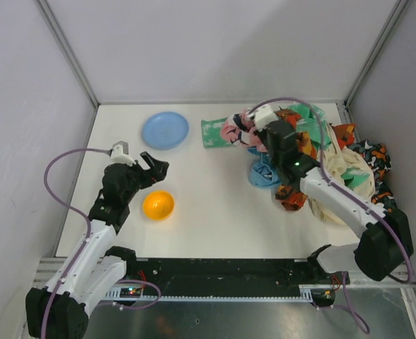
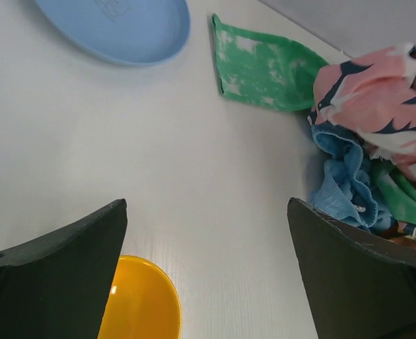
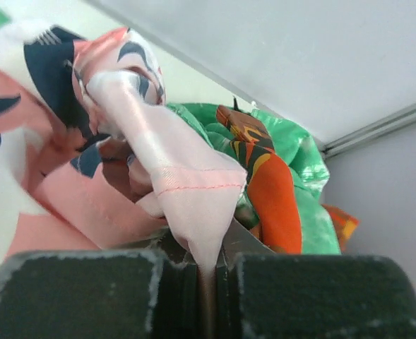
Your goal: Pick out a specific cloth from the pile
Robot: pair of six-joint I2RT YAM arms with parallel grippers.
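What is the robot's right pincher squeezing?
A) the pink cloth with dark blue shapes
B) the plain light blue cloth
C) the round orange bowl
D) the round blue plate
A: the right wrist view shows the right gripper shut, with a fold of the pink cloth with dark blue shapes pinched between its fingers. The plain light sky-blue cloth is not in its grip.

Plate (image 1: 165,130) at the back, bowl (image 1: 158,205) before it, pile (image 1: 349,168) to their right, cloth (image 1: 262,176) at the pile's left edge
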